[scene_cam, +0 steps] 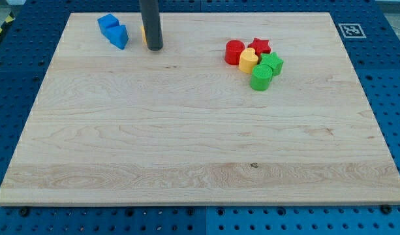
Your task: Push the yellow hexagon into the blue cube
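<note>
My tip (154, 47) rests on the board at the view's top left. A sliver of the yellow hexagon (143, 34) shows just left of the rod; most of it is hidden behind the rod. The blue cube (108, 24) sits further left near the top edge, with a second blue block (119, 36), wedge-like, touching its lower right side. A small gap separates the yellow hexagon from the blue blocks.
A cluster sits at the upper right: a red cylinder (234, 52), a red star (259, 46), a yellow heart-like block (249, 60), a green star-like block (273, 63) and a green cylinder (261, 77). The wooden board (200, 150) lies on a blue pegboard.
</note>
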You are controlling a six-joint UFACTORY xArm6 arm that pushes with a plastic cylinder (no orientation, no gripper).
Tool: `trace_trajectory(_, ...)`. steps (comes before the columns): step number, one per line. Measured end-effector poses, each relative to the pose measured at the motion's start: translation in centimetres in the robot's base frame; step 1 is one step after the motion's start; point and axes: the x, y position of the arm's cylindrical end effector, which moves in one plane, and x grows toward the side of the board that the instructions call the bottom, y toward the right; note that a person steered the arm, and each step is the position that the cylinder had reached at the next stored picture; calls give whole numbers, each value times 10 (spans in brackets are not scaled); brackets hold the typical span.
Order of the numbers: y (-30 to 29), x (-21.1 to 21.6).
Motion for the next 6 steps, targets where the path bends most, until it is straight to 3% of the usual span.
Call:
trace_trajectory(3,30,-14)
trace_trajectory(4,-3,-28)
trace_trajectory(6,17,-31)
